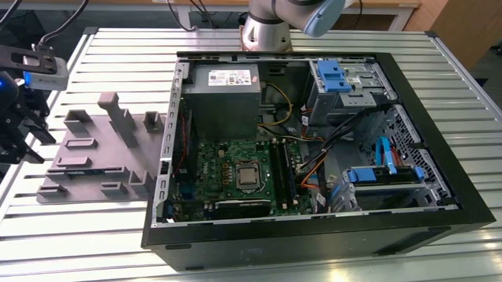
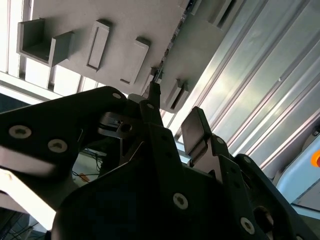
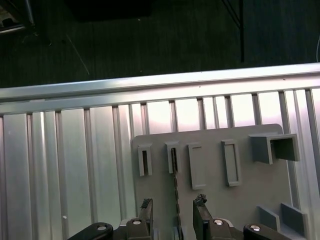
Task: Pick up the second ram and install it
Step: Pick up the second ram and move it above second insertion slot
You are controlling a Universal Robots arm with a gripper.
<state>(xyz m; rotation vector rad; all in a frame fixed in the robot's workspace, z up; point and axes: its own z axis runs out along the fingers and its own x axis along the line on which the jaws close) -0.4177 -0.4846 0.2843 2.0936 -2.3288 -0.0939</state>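
Ram (image 3: 175, 180) stands on edge in a slot of the grey holder (image 3: 250, 195), lined up between my parted fingers (image 3: 200, 202).

— Where is the arm?
— Its base (image 1: 265, 32) stands at the upper middle of the exterior view, with a blue-grey joint (image 1: 323, 13) just above it at the top edge.
— And the gripper (image 1: 23, 141)?
— At the far left edge of that frame, black, reaching downward. In both wrist views the gripper (image 3: 173, 210) (image 2: 172, 117) has its two fingers (image 3: 200, 202) spread apart, a clear gap between them.
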